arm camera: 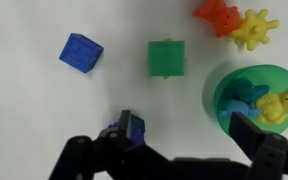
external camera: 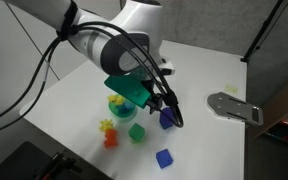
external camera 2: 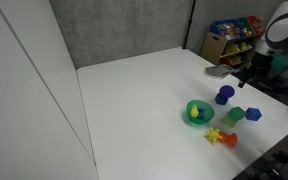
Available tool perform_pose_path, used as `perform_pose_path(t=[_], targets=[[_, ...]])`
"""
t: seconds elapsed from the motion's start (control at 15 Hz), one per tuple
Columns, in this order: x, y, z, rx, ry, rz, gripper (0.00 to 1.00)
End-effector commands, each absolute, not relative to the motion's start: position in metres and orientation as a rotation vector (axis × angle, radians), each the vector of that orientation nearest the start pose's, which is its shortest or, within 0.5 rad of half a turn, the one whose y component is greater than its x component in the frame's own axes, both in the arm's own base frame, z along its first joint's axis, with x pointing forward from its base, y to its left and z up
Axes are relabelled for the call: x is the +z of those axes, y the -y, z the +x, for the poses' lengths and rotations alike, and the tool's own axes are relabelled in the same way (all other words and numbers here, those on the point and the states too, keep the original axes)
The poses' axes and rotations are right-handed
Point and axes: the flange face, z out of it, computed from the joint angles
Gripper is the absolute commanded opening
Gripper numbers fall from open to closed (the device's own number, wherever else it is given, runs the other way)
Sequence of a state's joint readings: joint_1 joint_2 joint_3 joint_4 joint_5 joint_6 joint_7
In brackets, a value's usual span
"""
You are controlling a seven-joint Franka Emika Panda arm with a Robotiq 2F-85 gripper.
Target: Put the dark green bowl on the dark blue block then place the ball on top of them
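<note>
Gripper [arm camera: 164, 138]: fingers spread wide, nothing pinched, hanging well above the white table [arm camera: 44, 110].

Dark blue piece [arm camera: 129, 128]: sits on the table below the open fingers, nearer one finger. It does not touch that finger. It lies near the teal bowl [arm camera: 216, 100] but apart from it. In an exterior view its top looks rounded, like the ball [external camera 2: 224, 92], though it is too small to be sure. The teal bowl can be seen in every view.

Green cube [arm camera: 166, 58]: just beside the teal bowl, not touching.

Blue cube [arm camera: 81, 52]: on the same side of the bowl as the green cube, farther off.

Teal bowl holds yellow pieces [arm camera: 276, 104] and a blue one.

Red piece [arm camera: 216, 14] and yellow spiky piece [arm camera: 254, 28]: side by side, close to the bowl's rim, outside it.

Grey metal plate [external camera: 234, 105]: well apart from the bowl, near the table edge.

Shelf of coloured items [external camera 2: 234, 35]: off the table, farthest from the bowl.
</note>
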State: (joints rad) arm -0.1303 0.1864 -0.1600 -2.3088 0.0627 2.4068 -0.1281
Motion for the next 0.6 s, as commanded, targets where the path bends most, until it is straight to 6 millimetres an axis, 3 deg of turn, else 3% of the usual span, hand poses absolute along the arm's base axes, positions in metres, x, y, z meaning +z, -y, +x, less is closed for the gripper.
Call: perform_pose_path(t=[0.0,0.27,0.53], targets=[[0.248,0.128,0.483,0.147,-0.238,-3.102,1.0],[0.234,0.109,0.468,0.187,-0.179,-3.091,1.0],[0.216,0.111,0.459,0.108,-0.188,-3.155,1.0]])
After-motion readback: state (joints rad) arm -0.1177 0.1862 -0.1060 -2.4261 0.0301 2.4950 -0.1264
